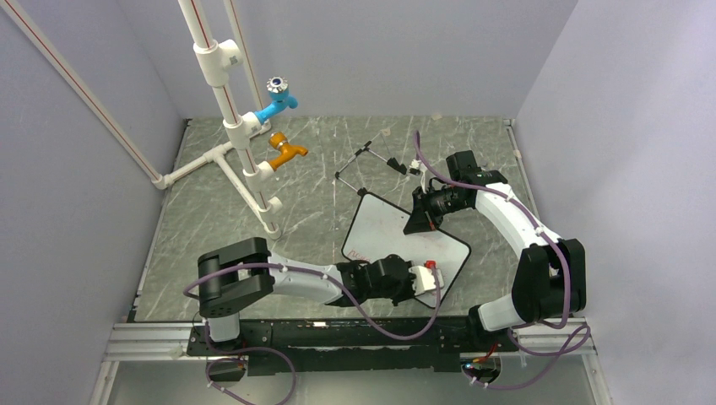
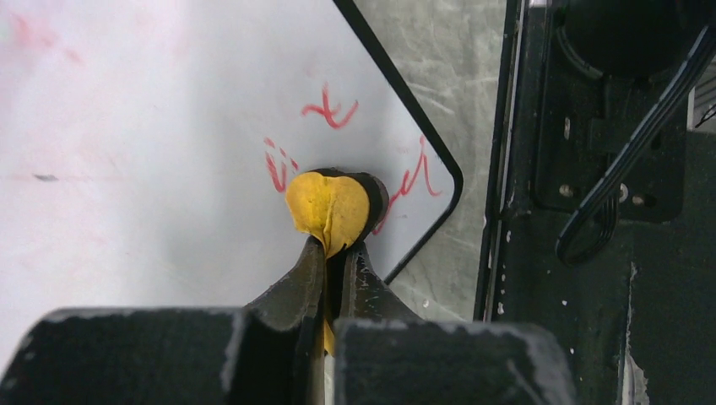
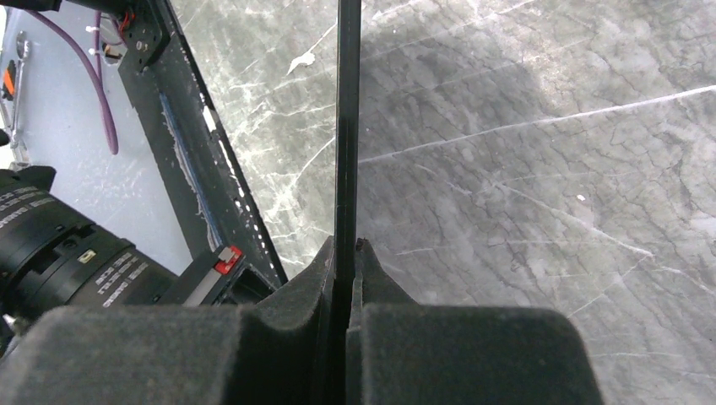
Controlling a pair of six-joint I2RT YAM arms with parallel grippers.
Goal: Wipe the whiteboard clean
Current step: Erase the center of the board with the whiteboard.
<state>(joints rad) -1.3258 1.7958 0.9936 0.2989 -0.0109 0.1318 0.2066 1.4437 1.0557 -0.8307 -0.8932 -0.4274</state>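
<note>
The whiteboard (image 1: 393,232) stands tilted in the middle of the table, white with a thin black frame. My left gripper (image 1: 429,278) (image 2: 338,249) is at its near right corner, shut on a small yellow eraser (image 2: 328,207) whose black face presses on the board (image 2: 169,169). Red handwritten marks (image 2: 329,110) remain around the eraser, close to the rounded corner. My right gripper (image 1: 420,221) (image 3: 348,246) is shut on the board's far edge, which shows edge-on as a black strip (image 3: 348,126) in the right wrist view.
A black wire easel frame (image 1: 371,160) lies behind the board. A white pipe stand carries a blue tap (image 1: 279,99) and an orange tap (image 1: 287,152) at the back left. The black base rail (image 1: 338,333) (image 2: 591,253) runs along the near edge, close to the left gripper.
</note>
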